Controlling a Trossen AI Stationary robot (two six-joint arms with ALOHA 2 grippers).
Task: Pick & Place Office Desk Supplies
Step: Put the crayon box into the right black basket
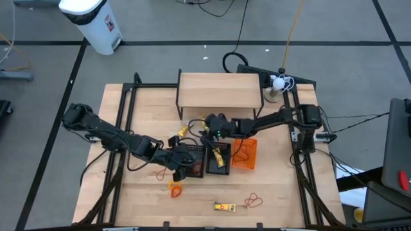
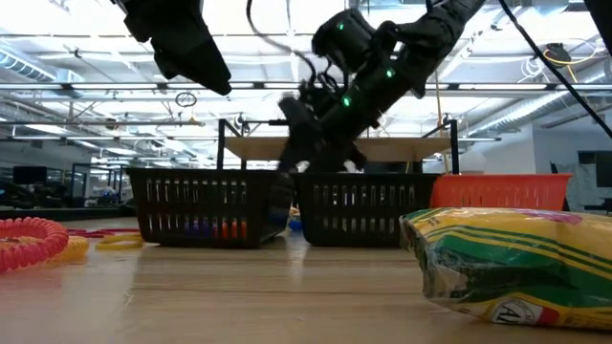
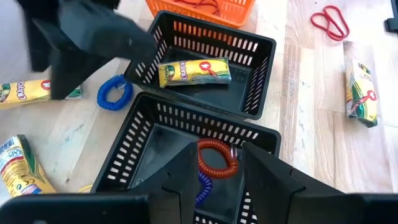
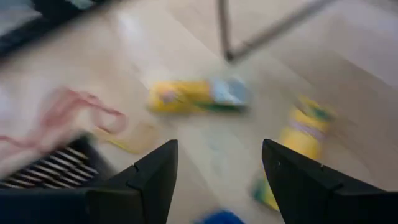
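1. Two hands are working at once. The left hand (image 3: 217,152) is hanging over the nearer black basket (image 3: 144,132), its fingers standing partly apart and gripping nothing. The right hand (image 4: 219,149) is hovering above the desk (image 1: 141,205) beyond the baskets, fingers wide apart and empty.
2. Judging from this, the right hand is going for one of the yellow packs (image 4: 198,96) lying loose on the desk. To do it well, it should be settling squarely over the pack, straddling its narrow sides, and closing only once low enough not to skid off the wrapper.
3. The left hand looks finished over its basket. It should be lifting straight up, keeping clear of the basket wall and of the right arm close by.
4. The nearer black basket is holding a red coil (image 3: 217,158) and a blue-purple coil (image 3: 203,186).
5. The other black basket (image 3: 262,68) is holding one yellow pack (image 3: 194,71).
6. The orange basket (image 3: 244,9) is holding red loops (image 3: 200,5).
7. Several supplies are waiting on the desk: a blue coil (image 3: 115,93), a red loop (image 3: 329,22) and another yellow pack (image 3: 360,93).
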